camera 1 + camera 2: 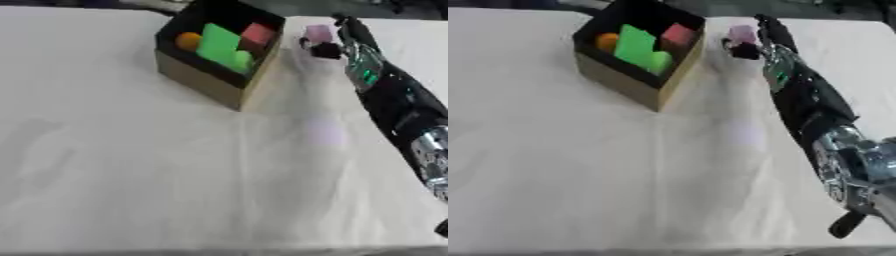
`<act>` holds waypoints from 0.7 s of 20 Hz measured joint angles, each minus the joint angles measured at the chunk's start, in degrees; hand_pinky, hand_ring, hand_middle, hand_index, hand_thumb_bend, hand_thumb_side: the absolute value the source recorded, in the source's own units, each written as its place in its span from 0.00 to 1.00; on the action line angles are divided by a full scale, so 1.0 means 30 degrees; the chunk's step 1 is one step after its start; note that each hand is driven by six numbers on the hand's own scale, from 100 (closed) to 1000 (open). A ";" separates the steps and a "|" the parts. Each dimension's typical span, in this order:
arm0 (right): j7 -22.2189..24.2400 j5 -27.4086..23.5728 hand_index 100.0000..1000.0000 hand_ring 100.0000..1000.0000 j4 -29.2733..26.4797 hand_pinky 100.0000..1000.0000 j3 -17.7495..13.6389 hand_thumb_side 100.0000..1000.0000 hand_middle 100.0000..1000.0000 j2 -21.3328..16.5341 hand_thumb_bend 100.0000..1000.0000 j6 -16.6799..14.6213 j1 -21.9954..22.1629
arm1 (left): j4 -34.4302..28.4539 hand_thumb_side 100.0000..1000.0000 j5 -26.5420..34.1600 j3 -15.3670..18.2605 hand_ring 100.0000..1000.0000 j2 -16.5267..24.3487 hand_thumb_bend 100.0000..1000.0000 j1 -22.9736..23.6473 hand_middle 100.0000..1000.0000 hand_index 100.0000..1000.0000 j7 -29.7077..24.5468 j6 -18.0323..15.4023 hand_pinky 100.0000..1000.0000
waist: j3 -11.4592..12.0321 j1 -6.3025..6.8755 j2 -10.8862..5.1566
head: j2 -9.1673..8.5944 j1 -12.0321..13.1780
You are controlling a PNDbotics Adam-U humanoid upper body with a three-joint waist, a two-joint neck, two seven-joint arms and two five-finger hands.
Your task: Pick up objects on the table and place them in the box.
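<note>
A cardboard box (206, 80) with a black inside stands at the upper middle of the table. It holds an orange ball (187, 41), a green block (220, 45) and a red block (257, 34). My right hand (337, 37) reaches in from the right, just right of the box and above the table. Its fingers are open beside a small pink block (318, 33). A faint lilac patch lies on the cloth below. My left hand does not show in either view.
A white cloth (131, 165) covers the table. My right forearm (807, 100) crosses the right side of the views. Dark shapes lie past the table's far edge.
</note>
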 measured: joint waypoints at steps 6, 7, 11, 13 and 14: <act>-0.0262 -0.0181 0.92 0.69 0.0341 0.64 0.0117 0.49 0.71 0.0025 0.32 0.0255 0.0075 | 0.0001 0.65 0.0003 0.0000 0.64 -0.0004 0.27 0.0000 0.54 0.75 -0.0004 0.0001 0.81 | 0.0025 0.0034 0.0001 | 0.0002 -0.0062; -0.0356 -0.0197 0.92 0.69 0.0342 0.64 0.0118 0.48 0.71 0.0040 0.31 0.0279 0.0080 | 0.0001 0.65 0.0004 0.0000 0.64 -0.0004 0.27 0.0000 0.54 0.75 -0.0005 0.0001 0.81 | 0.0031 0.0034 0.0001 | 0.0003 -0.0066; -0.0910 -0.0291 0.86 0.64 0.0342 0.61 0.0119 0.43 0.63 0.0073 0.24 0.0308 0.0231 | 0.0002 0.65 0.0005 0.0000 0.64 -0.0005 0.26 0.0000 0.54 0.75 -0.0006 0.0002 0.81 | 0.0056 0.0034 0.0001 | 0.0003 -0.0078; -0.1266 -0.0373 0.83 0.62 0.0340 0.60 0.0119 0.38 0.58 0.0109 0.20 0.0303 0.0240 | 0.0002 0.65 0.0008 0.0001 0.64 -0.0006 0.26 0.0000 0.54 0.75 -0.0006 0.0002 0.81 | 0.0058 0.0034 0.0001 | 0.0003 -0.0081; -0.1463 -0.0393 0.80 0.61 0.0338 0.60 0.0119 0.35 0.57 0.0135 0.18 0.0287 0.0246 | 0.0002 0.65 0.0009 0.0001 0.64 -0.0006 0.26 0.0000 0.54 0.75 -0.0006 0.0002 0.81 | 0.0059 0.0034 0.0001 | 0.0003 -0.0082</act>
